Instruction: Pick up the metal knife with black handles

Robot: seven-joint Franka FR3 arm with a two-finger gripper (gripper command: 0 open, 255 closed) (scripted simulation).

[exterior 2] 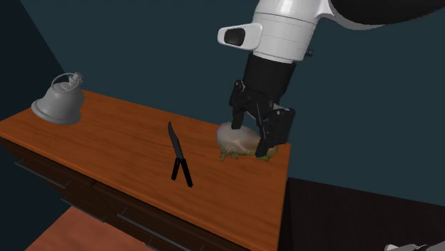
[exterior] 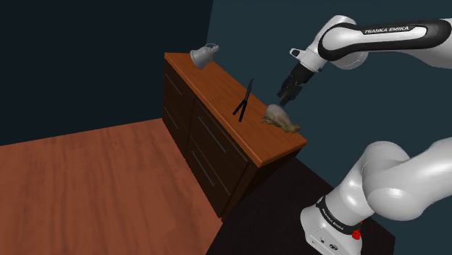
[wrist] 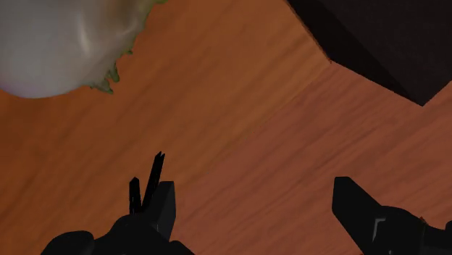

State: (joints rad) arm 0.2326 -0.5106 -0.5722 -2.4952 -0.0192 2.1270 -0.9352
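Note:
The knife is thin and dark, with a split black handle. It stands nearly upright on the wooden dresser top, near the middle. My gripper hangs open above the dresser's near end. It is over a pale rounded object with green leafy edges and to the second exterior view's right of the knife. In the wrist view the open gripper has bare wood between its fingers. The knife's handle tips poke up by one finger. The pale object lies further off.
A grey bell-shaped object sits at the dresser's far end. The dresser edge drops to a dark area close to the gripper. A wooden floor lies in front of the drawers. My stand is beside the near end.

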